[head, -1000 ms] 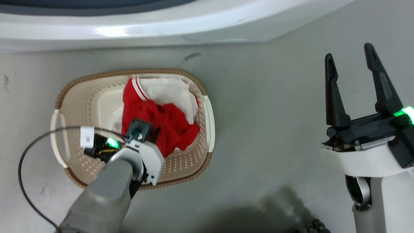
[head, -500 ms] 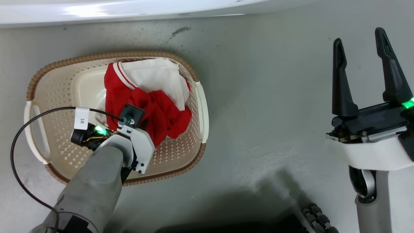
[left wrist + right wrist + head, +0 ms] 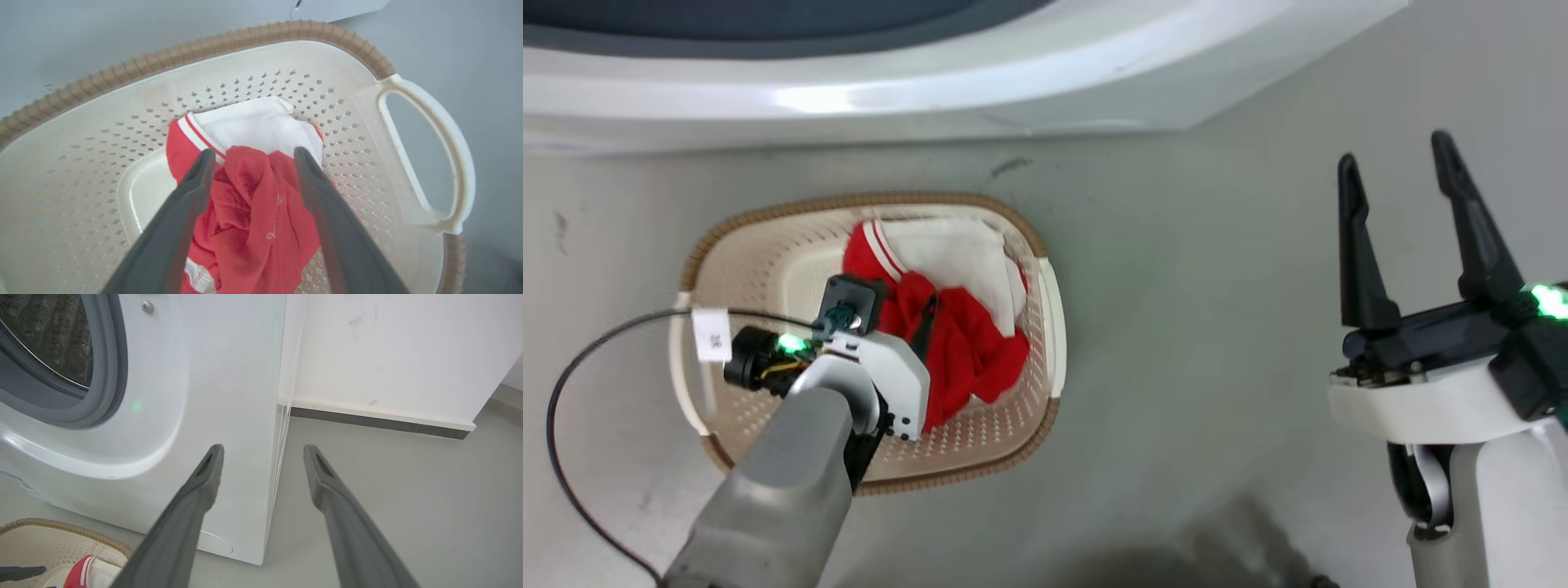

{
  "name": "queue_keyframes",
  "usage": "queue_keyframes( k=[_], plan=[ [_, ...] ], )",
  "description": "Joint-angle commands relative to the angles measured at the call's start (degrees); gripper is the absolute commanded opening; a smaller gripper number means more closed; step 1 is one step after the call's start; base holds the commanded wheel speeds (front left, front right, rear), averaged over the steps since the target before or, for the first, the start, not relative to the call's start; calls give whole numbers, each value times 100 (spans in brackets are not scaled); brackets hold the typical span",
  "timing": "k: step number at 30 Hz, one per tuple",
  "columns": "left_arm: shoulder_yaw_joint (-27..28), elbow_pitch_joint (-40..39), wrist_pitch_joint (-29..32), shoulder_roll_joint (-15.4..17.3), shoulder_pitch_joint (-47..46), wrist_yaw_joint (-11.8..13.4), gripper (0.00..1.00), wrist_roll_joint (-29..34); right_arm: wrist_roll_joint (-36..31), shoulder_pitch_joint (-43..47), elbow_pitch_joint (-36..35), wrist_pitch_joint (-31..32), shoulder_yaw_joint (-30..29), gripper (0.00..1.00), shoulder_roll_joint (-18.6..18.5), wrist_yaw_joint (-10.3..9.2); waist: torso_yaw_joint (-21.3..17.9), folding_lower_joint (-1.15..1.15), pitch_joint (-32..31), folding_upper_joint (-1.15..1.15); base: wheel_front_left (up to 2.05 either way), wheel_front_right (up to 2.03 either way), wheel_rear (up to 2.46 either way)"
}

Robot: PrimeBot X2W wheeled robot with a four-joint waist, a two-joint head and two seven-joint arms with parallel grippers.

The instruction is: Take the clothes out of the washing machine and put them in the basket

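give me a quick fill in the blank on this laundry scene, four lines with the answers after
1. The clothes in the basket are white and ____.
2. The left gripper above them is ____, not shut.
3. The right gripper holds ____.
4. The washing machine has a ____ body.
Answers: red; open; nothing; white.

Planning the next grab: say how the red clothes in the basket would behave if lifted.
The clothes lie crumpled in loose folds, so they would likely hang limp and stretch out. They look thin, probably light. Bunched together in the basket, one piece may drag another along.
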Motion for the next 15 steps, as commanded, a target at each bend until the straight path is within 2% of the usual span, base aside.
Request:
queue_keyframes(
  k=[1,8,15],
  plan=[
    [196,-316,-26,32,283,121,100,-40,-49,121,45,-13,22,100,2,-4,137,0,-479,0,0,0,0],
    [1128,-1916,-25,43,1284,534,100,318,-83,415,208,-13,22,100,2,-4,235,0,-1261,0,0,0,0],
    [2013,-3419,-26,-66,2227,700,100,1002,-118,774,325,-13,16,100,2,-4,370,0,-1955,0,0,0,0]
  ],
)
